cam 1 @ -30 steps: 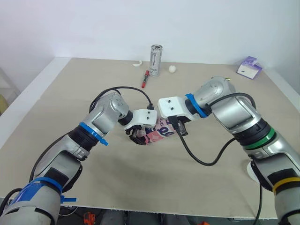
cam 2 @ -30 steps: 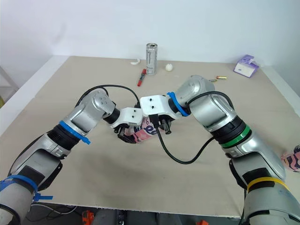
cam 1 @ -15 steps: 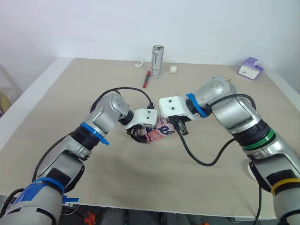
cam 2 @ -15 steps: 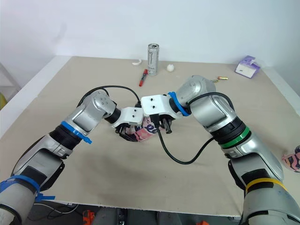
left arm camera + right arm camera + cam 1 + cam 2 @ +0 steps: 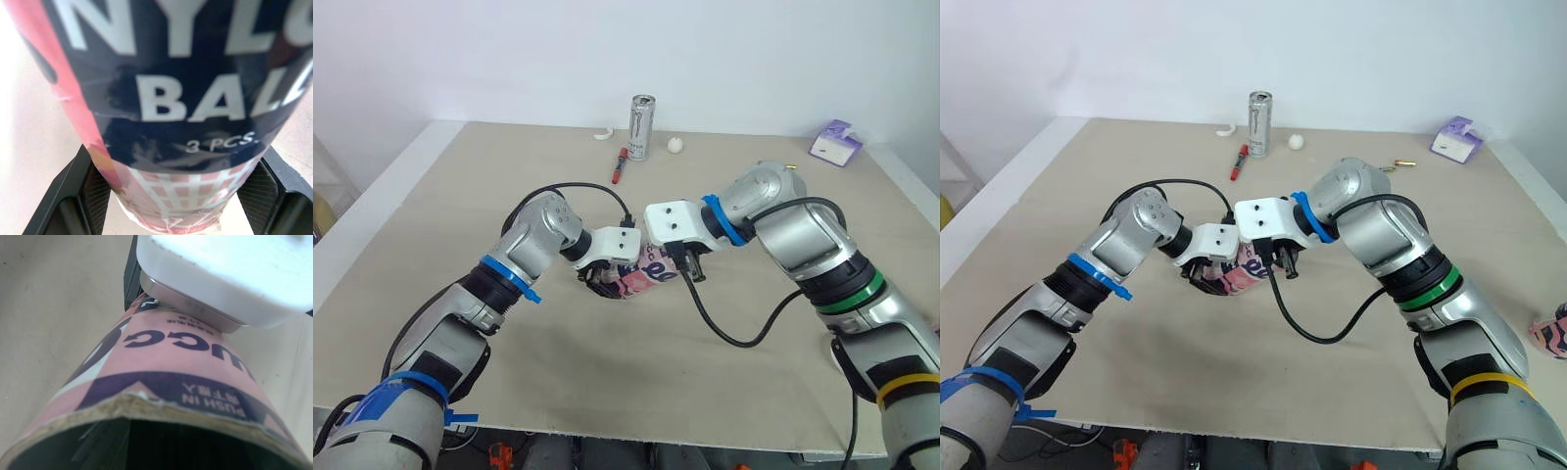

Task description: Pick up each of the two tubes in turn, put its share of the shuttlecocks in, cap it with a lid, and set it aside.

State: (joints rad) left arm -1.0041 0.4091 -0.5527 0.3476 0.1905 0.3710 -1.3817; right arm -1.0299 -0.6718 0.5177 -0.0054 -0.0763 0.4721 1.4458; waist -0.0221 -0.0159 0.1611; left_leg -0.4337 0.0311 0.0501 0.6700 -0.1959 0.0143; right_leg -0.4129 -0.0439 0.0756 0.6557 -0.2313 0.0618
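Observation:
A pink and navy shuttlecock tube [image 5: 644, 278] hangs just above the middle of the table [image 5: 460, 196], between my two grippers. My left gripper [image 5: 601, 285] holds it; in the left wrist view the tube [image 5: 195, 98] sits tight between both black fingers [image 5: 93, 191]. My right gripper [image 5: 691, 266] is at the tube's other end, touching or very near it. The right wrist view looks at the tube's open mouth [image 5: 146, 440], dark inside. A second pink tube [image 5: 1554, 333] peeks in at the table's right edge.
At the back stand a silver can [image 5: 639, 127], a red marker [image 5: 618, 164], a white ball [image 5: 675, 145], a white curved piece [image 5: 599, 135] and a purple box [image 5: 832, 142]. A small brass object [image 5: 1402, 163] lies back right. A white round thing [image 5: 838, 358] sits near my right forearm.

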